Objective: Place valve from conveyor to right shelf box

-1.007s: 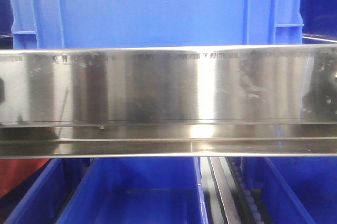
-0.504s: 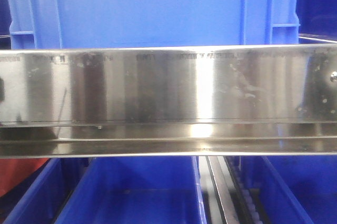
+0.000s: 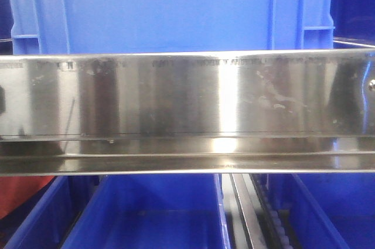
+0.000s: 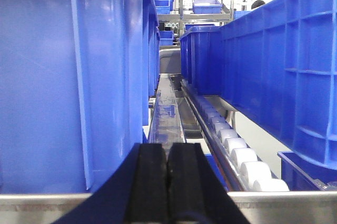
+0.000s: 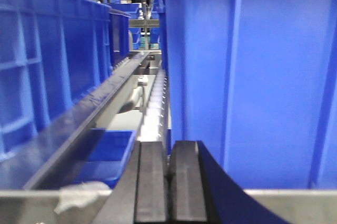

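Neither valve nor conveyor showed; both the left gripper (image 4: 167, 182) and right gripper (image 5: 169, 182) were closed, empty, facing the right shelf (image 3: 187, 102) and its blue bins (image 3: 170, 9).

We see a mirror-bright silvery steel shelf rail (image 3: 187, 102) streaked with grey smudges, plain saturated blue plastic crates (image 3: 170, 9) far and near, and white rollers (image 4: 247, 163).

Warehouse or factory storage area: rows of large blue plastic bins (image 4: 79, 76) on stainless-steel shelf (image 3: 187, 108) racks, white rollers (image 4: 247, 166) along a rail beneath the bins, more racks of blue bins (image 4: 206, 6) far behind.
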`<state>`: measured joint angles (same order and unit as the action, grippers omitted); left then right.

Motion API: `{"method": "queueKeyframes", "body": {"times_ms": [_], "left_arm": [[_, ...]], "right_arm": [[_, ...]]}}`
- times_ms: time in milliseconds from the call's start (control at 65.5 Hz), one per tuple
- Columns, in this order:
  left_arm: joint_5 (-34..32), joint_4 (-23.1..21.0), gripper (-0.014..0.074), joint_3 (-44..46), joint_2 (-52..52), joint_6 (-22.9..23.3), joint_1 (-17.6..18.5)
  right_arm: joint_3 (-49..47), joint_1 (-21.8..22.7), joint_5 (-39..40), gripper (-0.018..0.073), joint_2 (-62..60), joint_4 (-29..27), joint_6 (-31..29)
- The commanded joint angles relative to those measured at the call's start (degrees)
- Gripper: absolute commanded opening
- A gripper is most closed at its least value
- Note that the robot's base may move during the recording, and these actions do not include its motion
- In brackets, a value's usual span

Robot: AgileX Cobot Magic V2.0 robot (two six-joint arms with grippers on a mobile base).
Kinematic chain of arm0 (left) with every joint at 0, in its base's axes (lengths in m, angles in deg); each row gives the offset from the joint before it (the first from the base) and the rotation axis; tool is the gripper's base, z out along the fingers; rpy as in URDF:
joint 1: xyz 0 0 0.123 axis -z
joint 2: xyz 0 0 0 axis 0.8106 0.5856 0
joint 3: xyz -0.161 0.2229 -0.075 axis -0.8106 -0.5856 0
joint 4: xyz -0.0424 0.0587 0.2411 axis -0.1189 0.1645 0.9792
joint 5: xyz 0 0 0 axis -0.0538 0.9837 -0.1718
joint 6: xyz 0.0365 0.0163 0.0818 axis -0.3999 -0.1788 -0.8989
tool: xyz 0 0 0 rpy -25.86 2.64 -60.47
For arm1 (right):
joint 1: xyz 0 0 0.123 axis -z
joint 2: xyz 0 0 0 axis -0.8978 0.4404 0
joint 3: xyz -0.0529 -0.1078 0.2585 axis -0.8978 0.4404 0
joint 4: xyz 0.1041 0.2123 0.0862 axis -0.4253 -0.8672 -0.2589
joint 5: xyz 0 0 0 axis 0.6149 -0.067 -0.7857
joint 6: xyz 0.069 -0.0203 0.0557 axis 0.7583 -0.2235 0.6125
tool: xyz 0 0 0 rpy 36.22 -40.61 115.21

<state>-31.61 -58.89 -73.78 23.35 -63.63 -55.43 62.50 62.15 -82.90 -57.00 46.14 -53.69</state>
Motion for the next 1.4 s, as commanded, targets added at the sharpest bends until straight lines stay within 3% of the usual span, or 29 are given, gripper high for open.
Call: {"method": "queueKeyframes", "body": {"times_ms": [0, 107, 1389], "left_arm": [[-1.2, -0.4, -0.0111, 0.1, -0.3, 0.4, -0.3], [-1.2, -0.4, -0.0111, 0.1, -0.3, 0.4, -0.3], [-1.2, -0.4, -0.0111, 0.1, -0.3, 0.4, -0.3]], "right_arm": [[3.2, 0.4, 6.5, -0.0159, -0.3, 1.2, 0.1], [4.8, 0.4, 11.7, -0.0159, -0.3, 1.2, 0.1], [4.8, 0.4, 10.2, -0.0159, -0.3, 1.6, 0.1]]}}
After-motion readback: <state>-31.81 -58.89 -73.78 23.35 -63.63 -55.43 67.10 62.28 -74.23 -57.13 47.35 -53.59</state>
